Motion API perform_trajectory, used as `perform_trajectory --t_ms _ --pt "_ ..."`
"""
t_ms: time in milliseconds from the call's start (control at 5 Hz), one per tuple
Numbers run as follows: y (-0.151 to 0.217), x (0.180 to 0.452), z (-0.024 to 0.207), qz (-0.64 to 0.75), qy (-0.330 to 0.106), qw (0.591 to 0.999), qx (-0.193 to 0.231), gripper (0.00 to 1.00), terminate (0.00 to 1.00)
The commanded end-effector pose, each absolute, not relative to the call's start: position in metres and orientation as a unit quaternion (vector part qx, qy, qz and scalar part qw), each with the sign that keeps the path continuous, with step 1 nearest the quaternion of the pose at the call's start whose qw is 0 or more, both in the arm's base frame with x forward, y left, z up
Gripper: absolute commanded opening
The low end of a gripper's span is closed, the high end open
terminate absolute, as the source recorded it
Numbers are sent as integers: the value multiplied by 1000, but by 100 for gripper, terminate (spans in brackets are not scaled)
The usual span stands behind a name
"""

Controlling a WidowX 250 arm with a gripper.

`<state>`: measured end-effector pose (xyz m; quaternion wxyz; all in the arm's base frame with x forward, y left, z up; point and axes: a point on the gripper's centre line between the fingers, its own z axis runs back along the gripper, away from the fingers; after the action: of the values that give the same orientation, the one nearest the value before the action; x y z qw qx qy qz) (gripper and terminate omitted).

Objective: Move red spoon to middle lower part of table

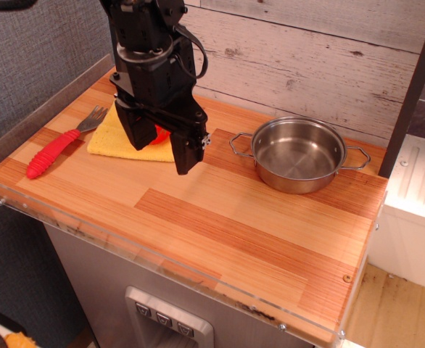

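Observation:
The red spoon lies at the left end of the table, its ribbed red handle pointing to the front left and its grey tined head resting by the corner of a yellow cloth. My gripper hangs over the yellow cloth, to the right of the spoon and apart from it. Its two black fingers point down and stand apart, open, with nothing held. A red round toy shows between them.
A yellow cloth lies at the back left with a red round toy on it, partly hidden by the gripper. A steel pot with two handles stands at the back right. A clear plastic rim runs along the front edge.

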<state>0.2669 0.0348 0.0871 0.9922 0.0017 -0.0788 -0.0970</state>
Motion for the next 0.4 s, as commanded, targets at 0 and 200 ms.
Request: perform_trajectory --t_ms 0,200 --pt "35 267 87 -97 -79 992 2 100 0" --pt "68 254 97 -78 -82 993 14 100 0"
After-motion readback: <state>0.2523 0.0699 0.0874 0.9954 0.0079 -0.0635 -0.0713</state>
